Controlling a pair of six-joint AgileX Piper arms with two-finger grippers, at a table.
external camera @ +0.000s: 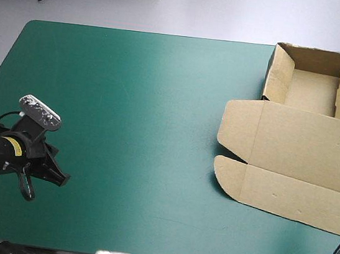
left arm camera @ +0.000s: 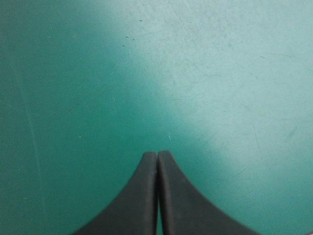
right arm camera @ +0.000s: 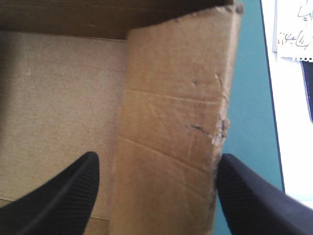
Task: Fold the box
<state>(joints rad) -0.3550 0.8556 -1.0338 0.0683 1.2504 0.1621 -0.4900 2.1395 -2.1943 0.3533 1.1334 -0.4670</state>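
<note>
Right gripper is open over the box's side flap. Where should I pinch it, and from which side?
Probably straight ahead as aligned: the right gripper, open, straddles the side flap, one finger inside the tray, one outside. Pinch both faces, clear of the torn edge.

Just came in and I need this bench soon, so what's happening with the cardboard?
A two-armed robot is partway through folding a brown box on the right of the table. The tray end has walls up; the lid lies flat. The right claw is open, straddling a side wall. The left claw is shut over bare teal-green cover, away from the box.
</note>
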